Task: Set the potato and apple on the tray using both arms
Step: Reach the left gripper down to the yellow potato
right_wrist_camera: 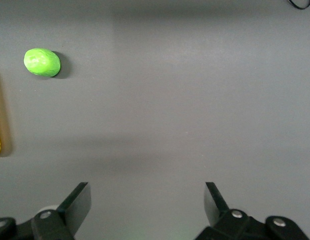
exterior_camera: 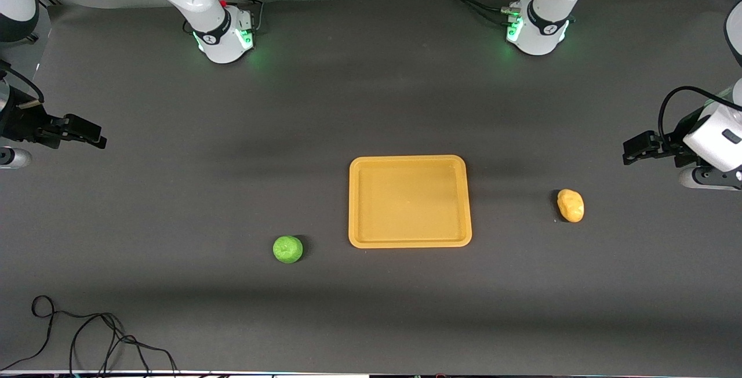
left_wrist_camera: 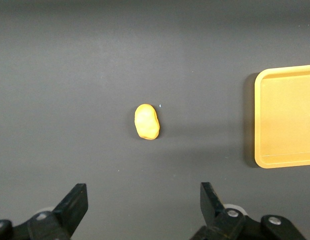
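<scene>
— Seeing the tray (exterior_camera: 408,159)?
— Lying flat on the table (exterior_camera: 371,105), just below the middle of the front frame.

— And finding the apple (exterior_camera: 287,249) where?
— Sitting on the table in the lower part of the frame, off the tray, just beside its corner toward the right arm's end and slightly nearer the front camera. Showing also in the right wrist view (right_wrist_camera: 42,62), well apart from the fingers.

— Spotting the potato (exterior_camera: 570,205)?
— Resting on the table too, apart from the tray, toward the left arm's end, about level with the tray's middle. Sitting mid-frame in the left wrist view (left_wrist_camera: 147,121), with the tray's rim (left_wrist_camera: 258,125) at the frame's edge.

— Doing what with the left hand (exterior_camera: 632,152)?
— Hovering at the frame's edge over the left arm's end of the table, fingers spread wide (left_wrist_camera: 144,200), gripping nothing.

— And the right hand (exterior_camera: 93,134)?
— Hanging at the frame's other edge over the right arm's end, likewise spread wide (right_wrist_camera: 147,197), touching nothing.
</scene>
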